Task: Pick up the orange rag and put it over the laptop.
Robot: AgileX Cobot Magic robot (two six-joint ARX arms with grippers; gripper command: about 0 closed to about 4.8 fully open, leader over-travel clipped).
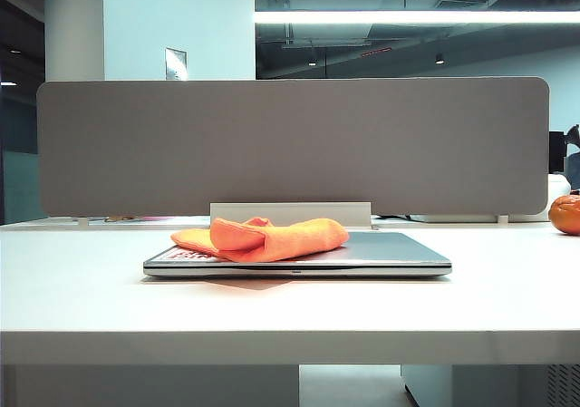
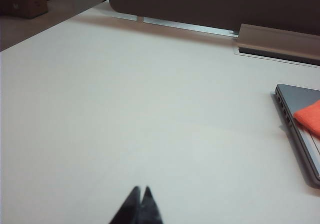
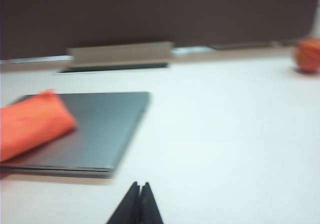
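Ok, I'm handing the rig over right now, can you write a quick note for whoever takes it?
Left gripper: shut, empty, over bare table, left of the laptop.
Right gripper: shut, empty, in front of the laptop's right corner.
Orange rag: bunched on the closed laptop's lid, towards its left side.
Done: rag is on the laptop, both grippers clear.
Left: probably nothing, unless the rag should be spread flatter over the lid.

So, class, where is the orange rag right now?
In the exterior view the orange rag lies bunched on the closed laptop, towards its left side, mid-table.
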